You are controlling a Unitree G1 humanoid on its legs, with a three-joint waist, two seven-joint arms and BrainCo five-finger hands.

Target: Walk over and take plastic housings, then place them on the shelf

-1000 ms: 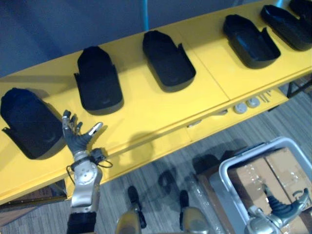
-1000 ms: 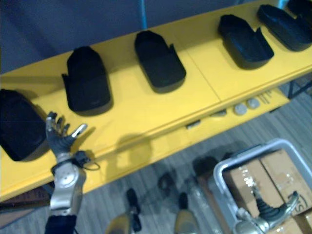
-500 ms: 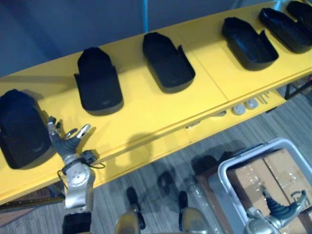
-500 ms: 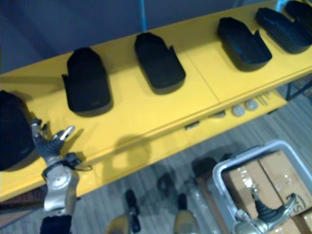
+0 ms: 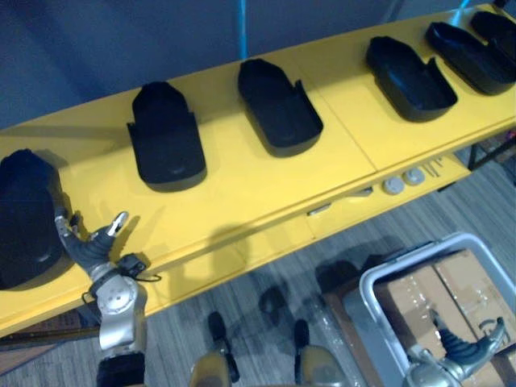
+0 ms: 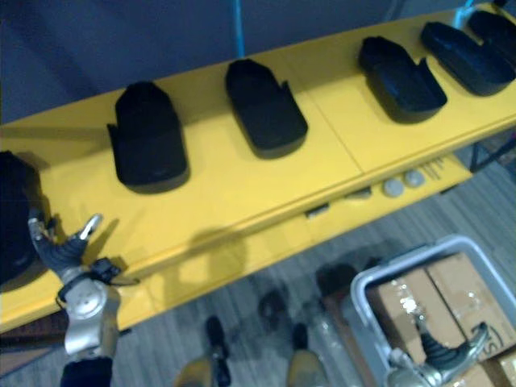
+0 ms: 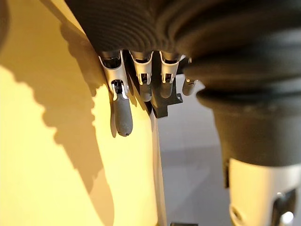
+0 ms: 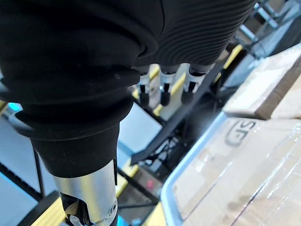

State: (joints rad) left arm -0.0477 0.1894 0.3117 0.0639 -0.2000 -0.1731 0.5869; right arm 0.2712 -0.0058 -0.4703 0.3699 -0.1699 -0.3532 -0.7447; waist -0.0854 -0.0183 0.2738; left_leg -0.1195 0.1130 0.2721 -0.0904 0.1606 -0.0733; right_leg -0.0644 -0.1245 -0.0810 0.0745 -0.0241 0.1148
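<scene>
yellow shelf (image 5: 242,187) runs across the view, and the black plastic housings sit on it in a row: one at the shelf's left end (image 5: 28,214), a second (image 5: 165,137), a third (image 5: 278,105), a fourth (image 5: 409,68), and two more at the shelf's right end (image 5: 468,55). all rest flat on the shelf top, apart from each other. left hand (image 5: 90,242) is at the shelf's front edge, against the right side of the left-end housing and pushing it, fingers (image 7: 122,117) spread and straight, thumb out to the side, nothing held. right hand (image 5: 463,348) hangs well below the shelf, over a grey-rimmed bin (image 5: 379,282) of cardboard boxes (image 5: 439,286); its fingers (image 8: 162,94) hang loose side by side, empty.
</scene>
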